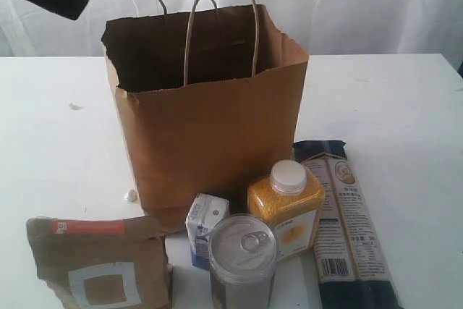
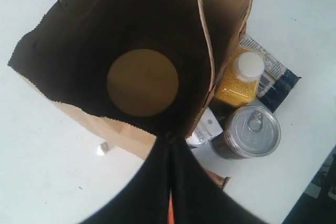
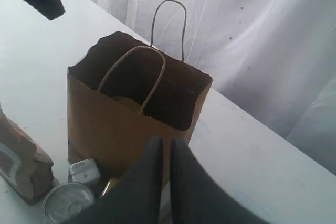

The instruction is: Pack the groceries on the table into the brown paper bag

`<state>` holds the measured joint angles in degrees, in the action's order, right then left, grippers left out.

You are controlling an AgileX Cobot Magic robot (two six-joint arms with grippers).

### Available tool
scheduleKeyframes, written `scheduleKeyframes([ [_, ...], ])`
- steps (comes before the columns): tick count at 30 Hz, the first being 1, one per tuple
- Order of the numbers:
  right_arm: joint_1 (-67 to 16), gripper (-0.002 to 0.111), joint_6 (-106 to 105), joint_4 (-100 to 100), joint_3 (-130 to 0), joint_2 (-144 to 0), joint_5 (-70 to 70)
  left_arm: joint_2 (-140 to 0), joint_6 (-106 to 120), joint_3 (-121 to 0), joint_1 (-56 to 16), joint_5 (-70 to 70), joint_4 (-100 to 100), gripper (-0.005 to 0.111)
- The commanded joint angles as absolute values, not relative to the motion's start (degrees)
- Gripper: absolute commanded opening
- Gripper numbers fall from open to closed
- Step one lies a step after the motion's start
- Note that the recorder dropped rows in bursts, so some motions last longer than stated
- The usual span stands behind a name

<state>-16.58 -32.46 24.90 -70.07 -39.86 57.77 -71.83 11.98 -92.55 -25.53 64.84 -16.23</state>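
The brown paper bag (image 1: 210,135) stands open on the table (image 1: 391,106). Inside it, the nut jar's tan lid (image 2: 143,82) shows at the bottom. In front of the bag stand the kraft pouch (image 1: 101,265), the pull-tab can (image 1: 242,251), the small white-blue carton (image 1: 206,226) and the yellow white-capped bottle (image 1: 286,211). The long dark pasta pack (image 1: 347,229) lies to their right. My left gripper (image 2: 170,137) is shut and empty, high above the bag's rim; its dark tip (image 1: 72,5) shows at the upper left. My right gripper (image 3: 165,142) is shut and empty, raised on the groceries' side of the bag.
A white curtain (image 1: 362,5) hangs behind the table's far edge. Two small white scraps (image 1: 76,106) (image 1: 130,195) lie on the table left of the bag. The bag's twisted handles (image 1: 221,27) stand up above its ragged rim.
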Motion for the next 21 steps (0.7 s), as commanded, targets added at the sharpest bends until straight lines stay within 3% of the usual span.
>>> scheduleKeyframes([
  [1, -16.5, 0.005, -31.7, 24.7, -65.6, -33.2, 58.0, -69.5, 11.5, -92.4, -25.8, 70.0, -18.5, 0.000],
  [7, -16.5, 0.005, -30.7, 24.5, -60.1, -27.3, 58.6, -62.6, 11.3, -84.5, -25.8, 69.1, -19.6, 0.000],
  [21, -16.5, 0.005, -28.1, 25.8, -45.0, -22.3, 64.0, -27.9, 7.9, -36.7, -25.8, 31.4, -20.7, 0.000],
])
